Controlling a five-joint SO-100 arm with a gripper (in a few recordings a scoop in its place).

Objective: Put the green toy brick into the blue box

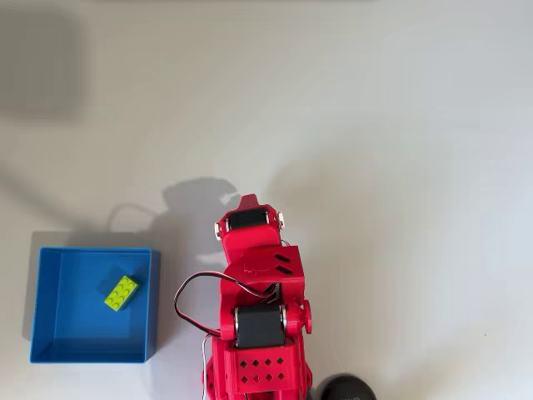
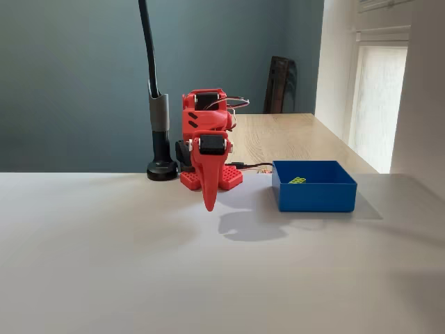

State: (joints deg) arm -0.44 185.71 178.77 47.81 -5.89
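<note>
the green toy brick (image 1: 122, 291) lies on the flat bottom of the blue box (image 1: 50, 350), studs up and turned at an angle to the walls, in the half of the box nearer the top of the overhead view and closer to the wall that faces the arm. in the fixed view the brick (image 2: 297, 180) shows as a small lime patch just over the rim of the box (image 2: 313, 196). the box sits on the pale tabletop (image 1: 375, 125) just beside the red arm (image 1: 258, 317), not touching it. the arm is folded over its base, and the jaws (image 2: 208, 202) hang pointing down above the tabletop, drawn together to a narrow tip with nothing between them, well apart from the box. a black lamp stand (image 2: 161, 139) rises behind the arm.
</note>
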